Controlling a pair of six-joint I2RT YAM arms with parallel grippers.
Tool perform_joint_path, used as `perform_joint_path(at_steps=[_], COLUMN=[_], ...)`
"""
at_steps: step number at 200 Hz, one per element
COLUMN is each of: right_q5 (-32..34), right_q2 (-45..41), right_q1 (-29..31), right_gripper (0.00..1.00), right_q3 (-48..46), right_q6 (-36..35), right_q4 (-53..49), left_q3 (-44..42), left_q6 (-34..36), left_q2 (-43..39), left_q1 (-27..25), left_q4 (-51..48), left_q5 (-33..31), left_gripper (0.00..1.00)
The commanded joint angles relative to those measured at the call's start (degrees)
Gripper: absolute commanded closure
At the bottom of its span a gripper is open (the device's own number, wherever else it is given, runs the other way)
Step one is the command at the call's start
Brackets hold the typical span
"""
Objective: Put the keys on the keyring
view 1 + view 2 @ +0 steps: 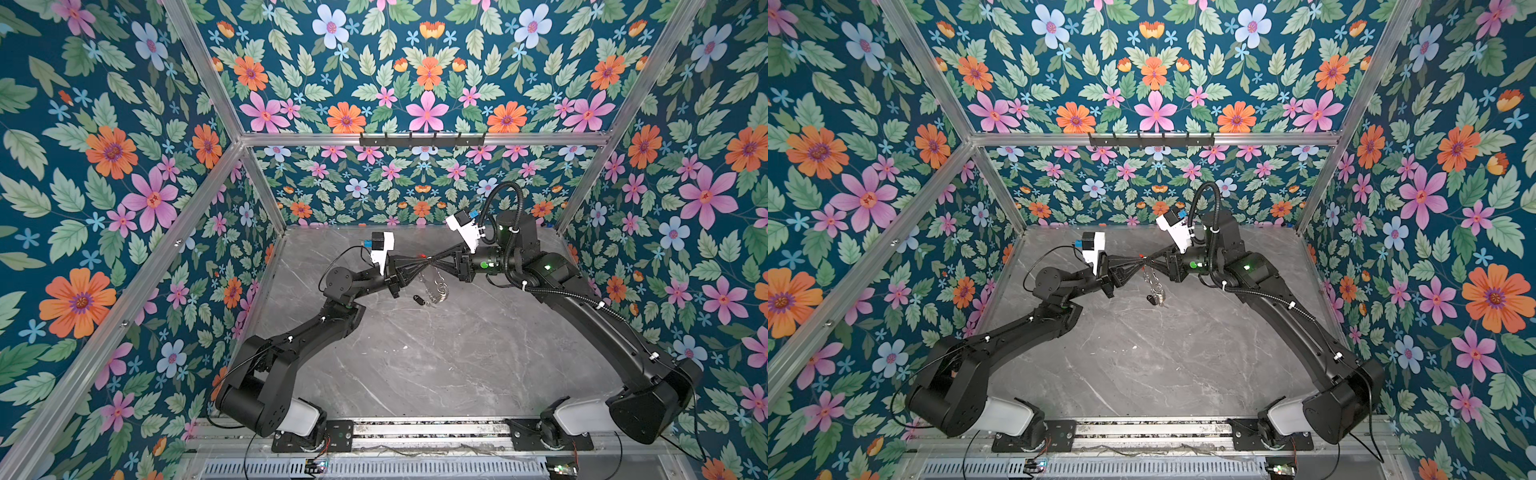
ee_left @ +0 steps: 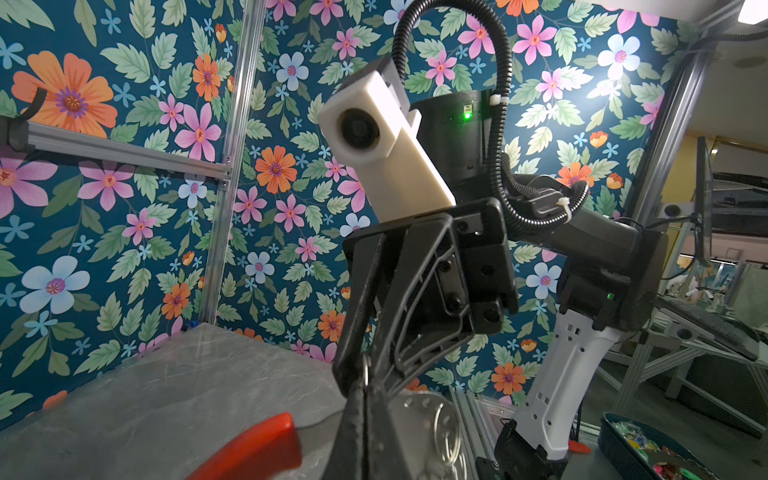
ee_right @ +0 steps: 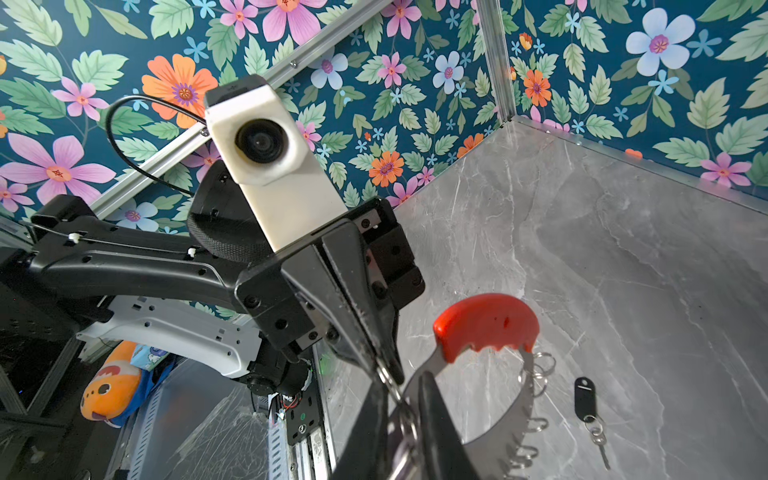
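**Both top views.** We find the left gripper (image 1: 420, 260) (image 1: 1141, 261) and the right gripper (image 1: 432, 260) (image 1: 1148, 259) meeting tip to tip in the air over the far part of the grey marble table (image 1: 415, 365). The keyring (image 1: 436, 284) (image 1: 1154, 282) hangs from that meeting point, with its small silver rings (image 1: 441, 294) bunched low. The black key (image 1: 419, 300) (image 1: 1149, 298) lies on the table just beside the hanging rings, apart from both grippers.

**Left wrist view.** The left gripper (image 2: 363, 419) has its jaws pressed together on the keyring's thin metal, next to the red section (image 2: 257, 449). The right gripper (image 2: 365, 380) faces it. Its white camera housing (image 2: 374, 137) and black body screen the wall behind.

**Right wrist view.** The right gripper (image 3: 401, 415) has its jaws drawn in to a narrow gap, gripping the keyring (image 3: 525, 399) at a silver ring. The left gripper (image 3: 388, 368) stands directly ahead and hides part of that contact. The black key (image 3: 585, 395) lies flat on the table (image 3: 623, 249), near the keyring's toothed band but not touching it.
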Motion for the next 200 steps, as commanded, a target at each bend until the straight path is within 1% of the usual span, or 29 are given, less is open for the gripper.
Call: perform_joint_path(at_steps=[1, 15, 28, 45, 52, 60, 72, 87, 99, 110, 123, 130, 144, 154, 171, 200], right_q5=[-0.7, -0.6, -0.4, 0.7, 1.6, 2.8, 4.8, 9.3, 13.7, 17.8, 18.8, 18.6, 17.7, 16.9, 15.8, 15.0], right_q2=[-0.3, -0.4, -0.4, -0.4, -0.4, -0.2, 0.3, 1.0, 1.5, 1.8, 1.8, 1.6, 0.8, 0.0, -0.8, -0.9], right_q1=[0.0, 0.0, 0.0, 0.0, 0.0, 0.0, 0.1, 0.7, 1.7, 2.8, 3.3, 3.3, 3.4, 3.4, 3.4, 3.9], right_gripper=[0.94, 1.0, 1.0, 1.0, 1.0, 1.0, 1.0, 1.0, 1.0, 1.0, 1.0, 1.0, 1.0, 1.0, 1.0, 1.0], right_q3=[-0.3, -0.4, -0.3, -0.1, 0.2, 0.7, 1.7, 3.3, 3.9, 4.0, 3.0, 2.3, 0.7, -0.4, -1.5, -1.6], right_q6=[0.3, 0.4, 0.1, -1.0, -2.0, -3.3, -6.4, -11.7, -16.8, -20.6, -23.7, -24.4, -24.9, -24.8, -24.3, -24.0], right_q4=[2.3, 2.5, 2.4, 1.5, 0.5, -1.0, -4.2, -9.2, -12.5, -14.0, -13.9, -13.2, -11.3, -10.0, -8.8, -9.2], left_q3=[0.7, 0.8, 0.8, 0.9, 1.0, 1.1, 1.5, 3.1, 5.5, 7.7, 10.5, 12.2, 15.6, 17.3, 18.1, 18.4], left_q6=[-1.2, -1.4, -1.1, 1.6, 3.5, 6.8, 14.5, 29.0, 41.1, 50.0, 60.0, 63.4, 66.5, 67.6, 67.4, 64.7], left_q2=[0.1, 0.4, 0.6, 0.2, -0.2, -1.1, -3.2, -6.8, -9.0, -10.0, -10.2, -9.8, -8.5, -7.8, -7.3, -6.6], left_q1=[0.0, 0.0, 0.0, 0.0, 0.0, 0.0, 0.1, 0.1, 0.0, 0.0, 0.0, 0.0, 0.0, 0.0, 0.0, 0.0], left_q4=[4.6, 4.7, 4.0, 0.4, -2.3, -6.5, -15.8, -33.4, -48.1, -58.2, -68.3, -72.3, -78.2, -80.3, -79.4, -74.9], left_q5=[0.6, 0.5, 0.5, 0.6, 0.7, 0.8, 1.0, 0.1, -1.1, -1.5, -1.7, -1.9, -1.8, -1.3, 0.1, 2.4], left_gripper=[1.0, 1.0, 1.0, 1.0, 0.93, 0.82, 0.72, 0.66, 0.65, 0.65, 0.65, 0.65, 0.65, 0.65, 0.65, 0.65])
